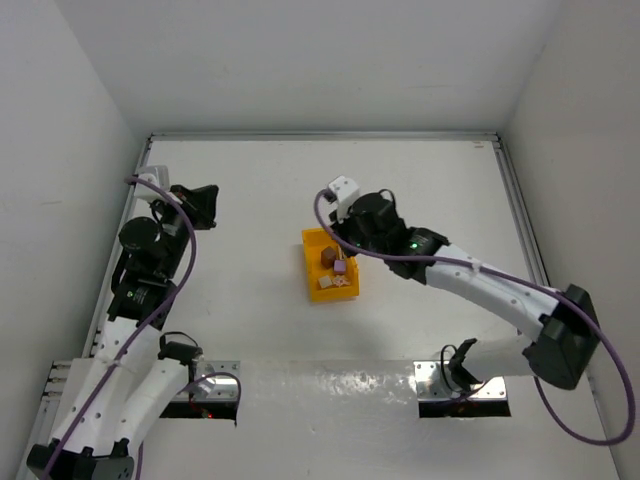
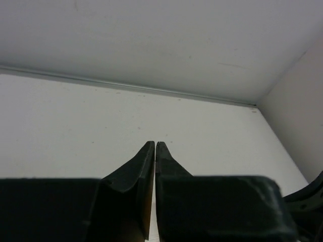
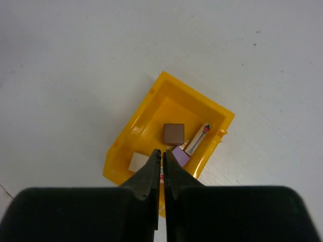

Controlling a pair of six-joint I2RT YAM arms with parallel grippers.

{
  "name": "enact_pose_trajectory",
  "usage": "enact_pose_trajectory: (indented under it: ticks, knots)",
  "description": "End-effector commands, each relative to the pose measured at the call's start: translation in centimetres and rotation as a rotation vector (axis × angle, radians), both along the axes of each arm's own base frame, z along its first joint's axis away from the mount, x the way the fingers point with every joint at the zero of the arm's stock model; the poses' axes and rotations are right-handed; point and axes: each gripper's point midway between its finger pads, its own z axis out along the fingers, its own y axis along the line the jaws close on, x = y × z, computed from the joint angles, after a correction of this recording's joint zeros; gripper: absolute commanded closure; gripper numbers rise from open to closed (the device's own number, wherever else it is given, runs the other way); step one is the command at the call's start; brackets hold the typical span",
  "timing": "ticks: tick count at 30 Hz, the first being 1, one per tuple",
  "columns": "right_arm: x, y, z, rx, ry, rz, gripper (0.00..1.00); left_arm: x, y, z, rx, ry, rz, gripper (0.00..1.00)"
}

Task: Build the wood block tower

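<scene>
From above, the blocks (image 1: 340, 268) lie in the yellow bin (image 1: 312, 240) on the worktop (image 1: 420, 180); the left wrist shows left fingers (image 2: 141, 162) pressed together; the right wrist shows right fingers (image 3: 150, 170) closed over the bin, so descending unopened might scatter blocks.

At least 5 tiny wooden blocks lie loose inside the yellow bin (image 3: 130, 138), none stacked. The dark brown cube (image 3: 173, 134) sits flat, square face up, just beyond the right gripper (image 3: 162, 154) and its closed tips. The purple cube (image 3: 180, 155) lies just right of those tips, near the brown one's corner. A marked pale block (image 3: 198, 139) with a pink-and-red print leans against it. The pale tan cube (image 3: 137, 162) rests just left of the tips.
</scene>
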Motion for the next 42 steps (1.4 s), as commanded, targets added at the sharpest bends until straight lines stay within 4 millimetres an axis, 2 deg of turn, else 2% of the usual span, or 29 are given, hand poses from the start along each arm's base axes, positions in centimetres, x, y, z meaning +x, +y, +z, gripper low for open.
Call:
enact_pose_trajectory:
  ticks: [1,4,5,6,8,9,11,16,22,23,26,27,30,31,33,35,36,37,38,40,41,42]
  knots:
    - [-0.4,2.7,0.2,-0.079,-0.036,-0.014,0.93,-0.4,1.6,0.7,-0.024,-0.006,0.095,1.00]
    - [-0.3,4.4,-2.1,-0.147,-0.027,-0.023,0.61,-0.5,2.3,0.4,-0.022,0.007,0.135,1.00]
    - [-0.3,4.8,-2.7,-0.158,-0.016,-0.024,0.43,-0.5,2.6,0.4,-0.020,0.010,0.150,1.00]
    - [-0.2,5.4,-4.0,-0.169,0.016,-0.032,0.39,-0.5,3.4,0.5,-0.023,0.013,0.191,1.00]
    - [-0.4,6.3,-5.2,-0.169,0.051,-0.019,0.33,-0.8,4.2,0.5,-0.031,0.022,0.232,1.00]
    - [-0.7,7.1,-6.4,-0.166,0.083,-0.017,0.33,-0.9,4.8,0.6,-0.039,0.019,0.269,1.00]
    - [-0.8,8.0,-7.2,-0.155,0.108,-0.022,0.33,-1.2,5.5,0.6,-0.044,0.018,0.302,0.95]
    - [0.1,7.3,-11.5,-0.244,0.130,-0.118,0.38,-1.2,5.4,0.6,-0.041,0.017,0.298,0.91]
    - [0.6,8.7,-14.4,-0.262,0.166,-0.112,0.50,-1.1,4.7,0.6,-0.041,0.015,0.263,0.89]
    - [0.7,8.7,-15.4,-0.280,0.175,-0.120,0.51,-1.1,4.8,0.5,-0.040,0.016,0.267,0.89]
    - [1.1,8.4,-16.7,-0.306,0.181,-0.137,0.56,-1.0,4.8,0.4,-0.040,0.019,0.267,0.89]
    - [1.3,8.4,-16.8,-0.302,0.181,-0.143,0.66,-1.0,4.7,0.4,-0.040,0.019,0.264,0.89]
    - [1.5,8.1,-16.6,-0.274,0.181,-0.152,0.86,-0.9,4.6,0.3,-0.039,0.021,0.260,0.89]
    - [1.3,8.0,-16.5,-0.265,0.189,-0.147,0.96,-0.9,4.6,0.3,-0.039,0.021,0.257,0.89]
    - [0.8,8.8,-14.5,-0.181,0.199,-0.097,1.00,-0.9,4.6,0.3,-0.040,0.022,0.255,0.89]
    - [-0.4,9.3,-13.3,-0.084,0.247,-0.021,1.00,-0.9,4.5,0.3,-0.043,0.023,0.252,0.89]
    - [-0.4,10.1,-10.2,0.021,0.223,0.014,1.00,-0.8,4.4,0.3,-0.043,0.023,0.247,0.89]
    - [-1.0,10.1,-9.6,0.082,0.253,0.035,1.00,-0.8,4.3,0.3,-0.042,0.023,0.241,0.89]
    - [-1.0,10.5,-7.1,0.189,0.266,0.090,1.00,-0.8,4.3,0.2,-0.042,0.023,0.241,0.89]
    - [-1.4,10.0,-6.2,0.270,0.325,0.101,1.00,-0.7,4.2,0.2,-0.042,0.024,0.240,0.89]
    - [-0.8,9.4,-5.6,0.312,0.344,0.095,1.00,-0.7,4.2,0.2,-0.044,0.023,0.238,0.89]
    - [-1.3,9.7,-4.4,0.375,0.370,0.150,1.00,-0.7,4.2,0.1,-0.041,0.024,0.237,0.89]
